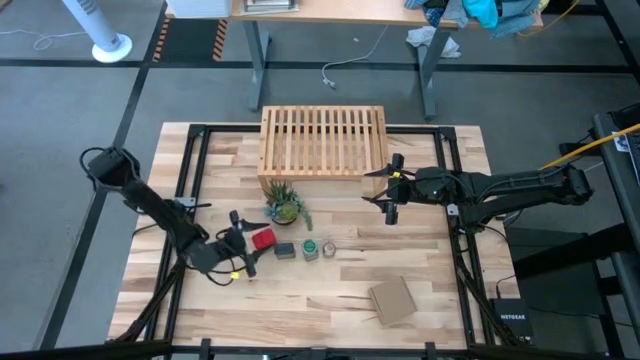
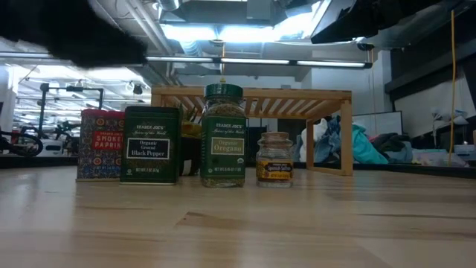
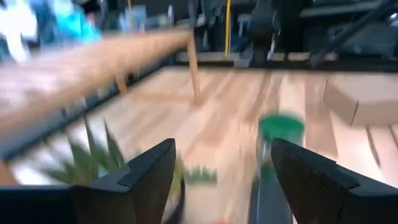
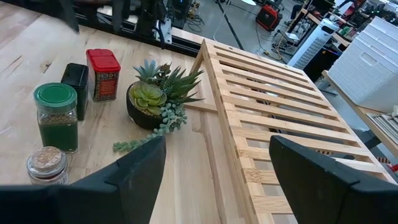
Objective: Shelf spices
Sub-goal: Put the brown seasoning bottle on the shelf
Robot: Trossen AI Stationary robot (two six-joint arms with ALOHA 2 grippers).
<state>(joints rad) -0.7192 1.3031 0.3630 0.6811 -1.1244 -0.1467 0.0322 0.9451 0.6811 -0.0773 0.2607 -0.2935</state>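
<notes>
The spices stand upright in a row on the table in front of the shelf (image 1: 322, 140): a red tin (image 1: 263, 238), a dark tin (image 1: 286, 250), a green-capped jar (image 1: 310, 248) and a tiny clear jar (image 1: 329, 248). In the low view the red tin (image 2: 100, 145), dark tin (image 2: 151, 145), green-capped jar (image 2: 223, 136) and tiny jar (image 2: 274, 159) all rest on their bases. My left gripper (image 1: 245, 243) hovers open just left of and above the red tin, with nothing between its fingers (image 3: 149, 171). My right gripper (image 1: 388, 195) waits open above the table by the shelf's right front corner.
A small potted plant (image 1: 284, 205) stands between the row of spices and the shelf's left front leg. A closed cardboard box (image 1: 393, 300) lies near the table's front edge, right of centre. Bare tabletop (image 1: 430, 250) lies to the right of the row.
</notes>
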